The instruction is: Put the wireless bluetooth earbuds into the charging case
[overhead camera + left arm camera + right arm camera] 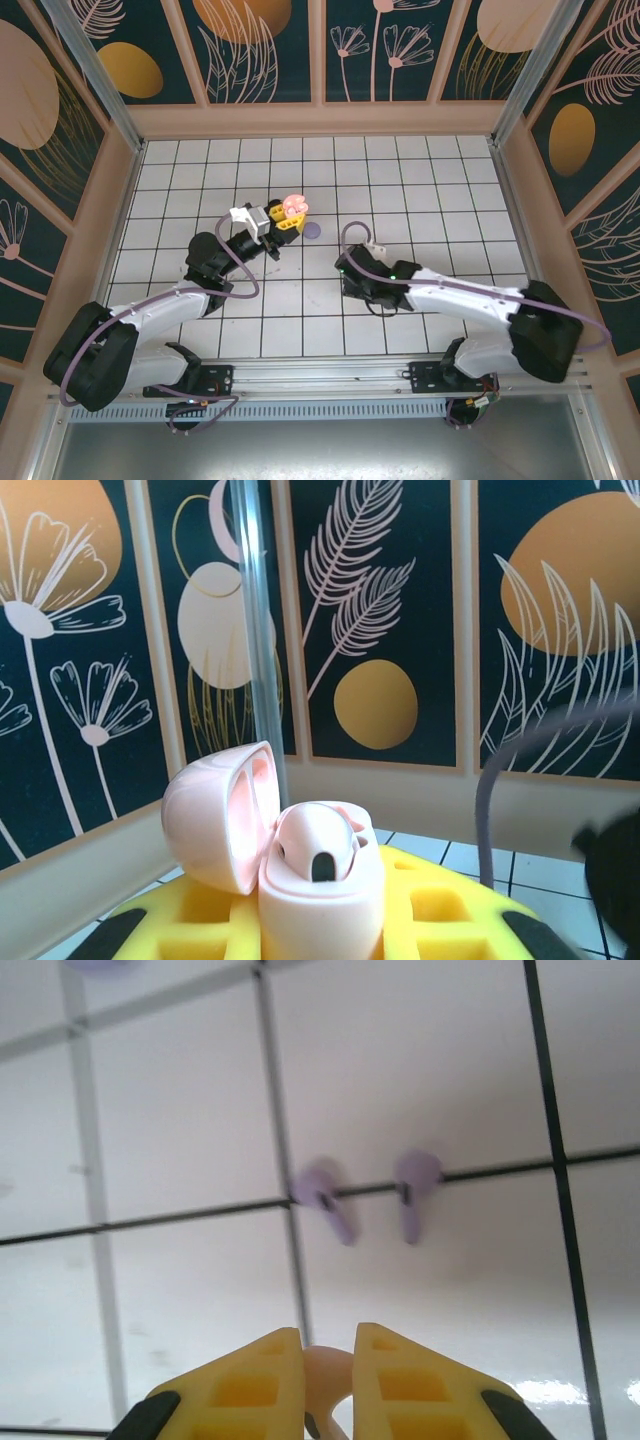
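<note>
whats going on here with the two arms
The left claw holds a pale pink charging case upright with its lid swung open. The right claw is low over the white tiles, partly open over what looks like a pale pink earbud. Two lavender earbuds lie loose on the tiles just ahead of it.

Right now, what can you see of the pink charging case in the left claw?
The charging case is pale pink, rounded and glossy, plastic-looking. Its hinged lid stands open, swung back to one side. One pink earbud sits inside, showing a dark spot. The case stands upright, clamped between the yellow fingers of the left claw.
</note>
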Controlling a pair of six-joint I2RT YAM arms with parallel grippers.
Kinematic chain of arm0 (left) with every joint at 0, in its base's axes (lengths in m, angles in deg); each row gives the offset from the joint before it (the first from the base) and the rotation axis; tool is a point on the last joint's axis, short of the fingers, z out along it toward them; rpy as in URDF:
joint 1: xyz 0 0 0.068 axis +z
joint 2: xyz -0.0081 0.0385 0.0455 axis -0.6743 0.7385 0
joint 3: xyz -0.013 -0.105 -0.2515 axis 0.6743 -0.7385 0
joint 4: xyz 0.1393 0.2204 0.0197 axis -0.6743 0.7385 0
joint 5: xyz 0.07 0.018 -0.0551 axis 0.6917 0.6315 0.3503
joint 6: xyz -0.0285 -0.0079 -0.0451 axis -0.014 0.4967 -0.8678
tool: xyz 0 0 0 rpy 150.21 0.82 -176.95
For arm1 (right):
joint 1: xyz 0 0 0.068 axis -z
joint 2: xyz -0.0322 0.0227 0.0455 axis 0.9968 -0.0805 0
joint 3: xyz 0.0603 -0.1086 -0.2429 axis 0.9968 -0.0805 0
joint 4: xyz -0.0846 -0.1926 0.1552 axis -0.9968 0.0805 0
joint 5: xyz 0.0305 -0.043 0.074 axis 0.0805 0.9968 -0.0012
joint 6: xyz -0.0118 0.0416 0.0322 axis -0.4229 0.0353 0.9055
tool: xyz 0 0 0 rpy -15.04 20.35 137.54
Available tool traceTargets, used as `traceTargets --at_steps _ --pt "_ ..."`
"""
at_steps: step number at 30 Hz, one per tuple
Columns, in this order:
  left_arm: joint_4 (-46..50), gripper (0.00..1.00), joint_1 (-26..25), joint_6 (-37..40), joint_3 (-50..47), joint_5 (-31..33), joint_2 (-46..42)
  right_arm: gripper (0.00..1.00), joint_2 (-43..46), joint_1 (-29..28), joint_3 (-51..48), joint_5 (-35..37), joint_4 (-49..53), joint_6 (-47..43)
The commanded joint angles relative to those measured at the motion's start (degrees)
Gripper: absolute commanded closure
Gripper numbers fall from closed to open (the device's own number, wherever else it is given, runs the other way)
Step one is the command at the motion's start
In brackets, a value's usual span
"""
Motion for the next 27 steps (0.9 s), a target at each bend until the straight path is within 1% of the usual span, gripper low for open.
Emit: traceTargets --at_steps 1,5,8,11,14,18,22,27 --pt "-1.2 0.98 -0.1 1.7 1.2 -2.5 -1.2 0.87 6.7 -0.1 1.0 3.7 -1.9 -4.2" --pt "0.7 0.99 -0.1 2.1 1.6 -4.3 -2.1 0.87 13.1 1.2 4.8 5.2 -2.9 -10.0" --pt "1.6 1.0 -0.1 2.1 1.4 -5.3 -2.6 0.87 15.7 2.6 8.9 5.0 -4.6 -15.4" --pt "1.2 1.0 -0.2 2.1 0.6 -5.4 -3.0 0.87 16.3 3.8 13.4 2.8 -7.7 -21.9" --pt "1.5 1.0 -0.2 2.2 0.4 -5.8 -3.0 0.87 15.5 4.8 17.2 -0.7 -11.5 -28.0" --pt "1.6 1.0 -0.2 1.5 0.5 -7.6 -2.7 0.87 13.4 5.6 20.6 -7.3 -17.0 -35.6" --pt "1.7 1.0 -0.3 0.5 1.2 -9.5 -2.3 0.87 12.2 6.0 21.2 -14.3 -21.7 -40.9" --pt "3.1 1.0 -0.8 0.6 2.6 -11.7 -1.9 0.88 11.9 6.3 20.6 -22.7 -24.6 -45.3"
